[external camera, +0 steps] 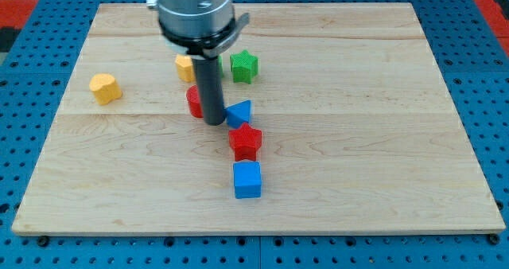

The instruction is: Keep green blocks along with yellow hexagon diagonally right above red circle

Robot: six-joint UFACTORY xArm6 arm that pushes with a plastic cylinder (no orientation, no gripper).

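Note:
My tip [214, 122] rests on the board just right of the red circle [193, 102], which the rod partly hides, and just left of the blue triangle [238, 113]. The yellow hexagon [185, 67] lies above the red circle, partly behind the rod. A green star [244, 66] lies to the upper right of the red circle. A sliver of another green block [219, 64] shows behind the rod, between the hexagon and the star; its shape is hidden.
A yellow heart-like block [105, 87] lies at the view's left. A red star [246, 141] sits below the blue triangle, and a blue cube [247, 179] below that. The wooden board [358, 142] ends at blue pegboard all around.

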